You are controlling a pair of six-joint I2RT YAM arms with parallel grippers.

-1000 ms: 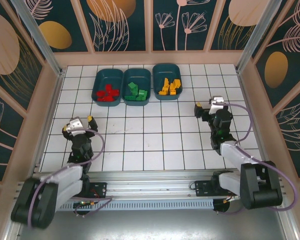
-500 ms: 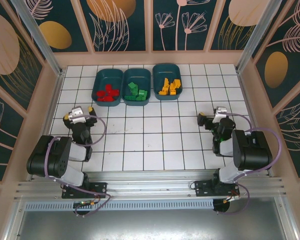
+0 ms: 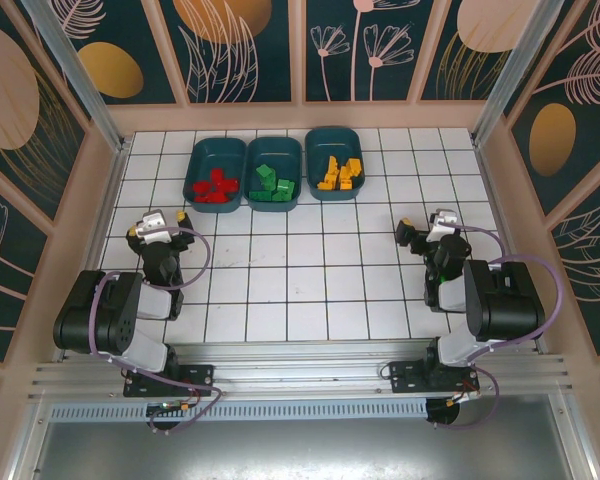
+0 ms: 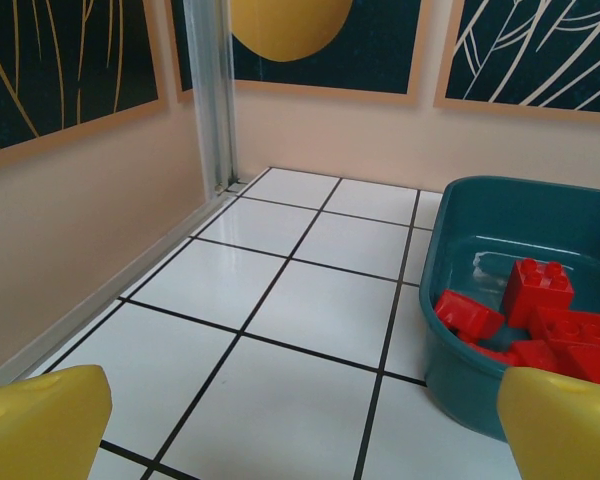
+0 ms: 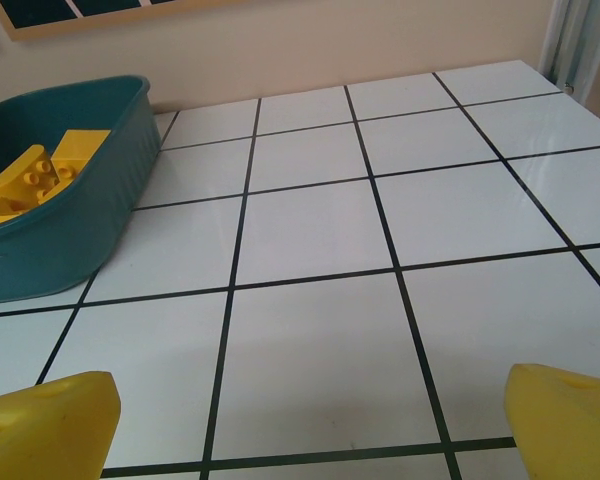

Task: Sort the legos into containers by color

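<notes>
Three dark teal containers stand in a row at the back of the tiled table. The left container [image 3: 202,150] holds red legos [image 3: 213,187], the middle one [image 3: 273,145] green legos [image 3: 273,184], and the right one [image 3: 330,135] yellow legos [image 3: 340,173]. My left gripper [image 3: 158,223] hovers low over the tiles in front of the red bin [image 4: 500,210], open and empty [image 4: 305,430], with red legos [image 4: 540,290] ahead to its right. My right gripper [image 3: 425,228] sits to the right of the yellow bin [image 5: 70,240], open and empty [image 5: 310,420].
Peach walls and aluminium posts [image 3: 75,75] close in the table on three sides. Both arms are folded back near their bases at the front rail [image 3: 300,375]. White tiles [image 3: 300,270] lie between the two grippers.
Both arms have folded back toward their bases, and the left gripper shifted slightly toward the back of the table, the right one slightly toward the front. Both stayed open. The legos have not moved.
</notes>
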